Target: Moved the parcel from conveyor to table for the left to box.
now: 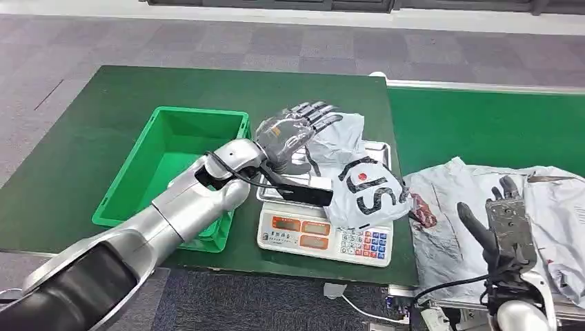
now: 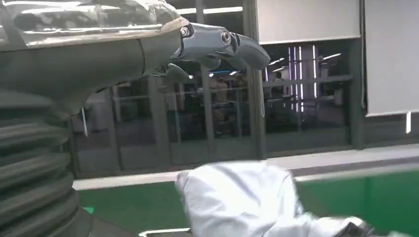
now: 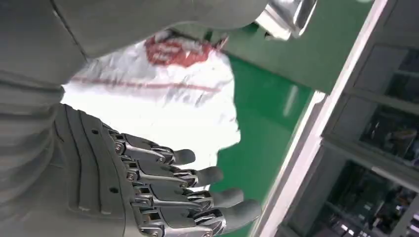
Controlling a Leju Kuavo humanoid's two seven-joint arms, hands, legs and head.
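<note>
A grey plastic parcel with black lettering lies on the white scale on the green table. My left hand hovers over the parcel's far left part with its fingers stretched out and apart, holding nothing. In the left wrist view the parcel bulges below those fingers. My right hand stands open at the lower right, above more grey parcels on the conveyor. Its spread fingers show over a white and red parcel in the right wrist view.
A green plastic bin stands on the table just left of the scale. The green conveyor belt runs along the right with a metal rail behind it. A cable hangs near the table's front edge.
</note>
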